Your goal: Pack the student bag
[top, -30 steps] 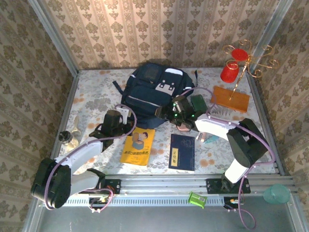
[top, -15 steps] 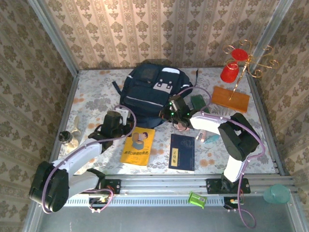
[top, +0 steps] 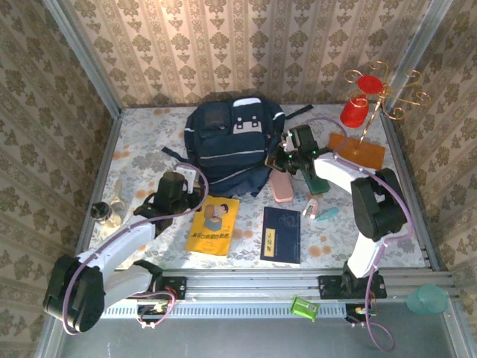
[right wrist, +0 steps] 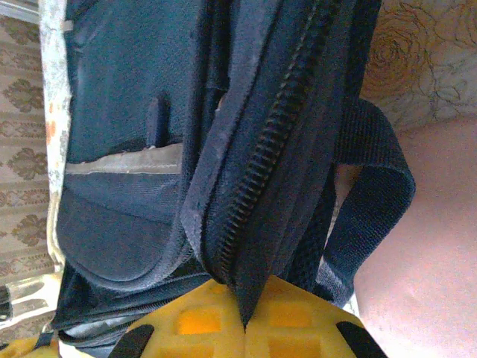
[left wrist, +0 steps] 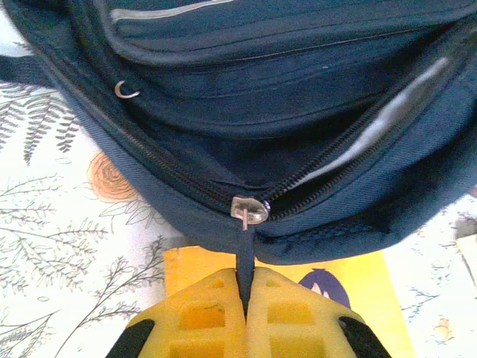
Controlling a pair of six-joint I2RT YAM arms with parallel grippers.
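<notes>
The bag (top: 231,145) sits at the far middle of the table (top: 145,153), its zip (left wrist: 250,209) partly undone. The inside is too dark to tell what it holds. The left gripper (left wrist: 244,298) is clamped on the zip tab (left wrist: 245,257). The right gripper (right wrist: 244,317) is clamped on the bag's zipped edge. A yellow book (top: 213,226) and a blue book (top: 281,234) lie outside, nearby.

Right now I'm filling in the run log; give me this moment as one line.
left gripper: shut on zipper pull | right gripper: shut on student bag edge | bag: partly unzipped
</notes>
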